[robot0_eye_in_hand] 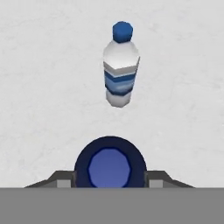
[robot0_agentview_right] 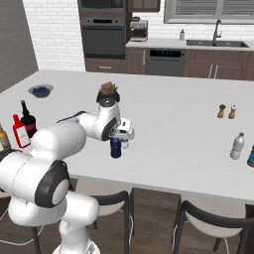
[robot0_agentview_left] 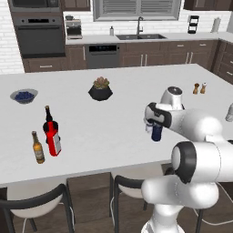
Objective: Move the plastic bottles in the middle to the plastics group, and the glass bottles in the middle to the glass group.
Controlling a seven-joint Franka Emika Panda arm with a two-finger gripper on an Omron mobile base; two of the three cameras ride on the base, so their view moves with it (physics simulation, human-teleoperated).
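The hand view shows the gripper (robot0_eye_in_hand: 109, 183) pinching one dark-blue bottle (robot0_eye_in_hand: 109, 166), one water bottle (robot0_eye_in_hand: 121, 70) beyond; the left base view shows three glass bottles (robot0_agentview_left: 51, 136).

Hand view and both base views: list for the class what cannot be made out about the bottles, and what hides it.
- Hand view: the dark-blue bottle is seen from above, so its own top hides its foot.
- Left base view: the pale bottle is cut off by the right edge.
- Right base view: the beer bottle is cut off by the left edge.
- Left base view: the red bottle has a label too small to read.
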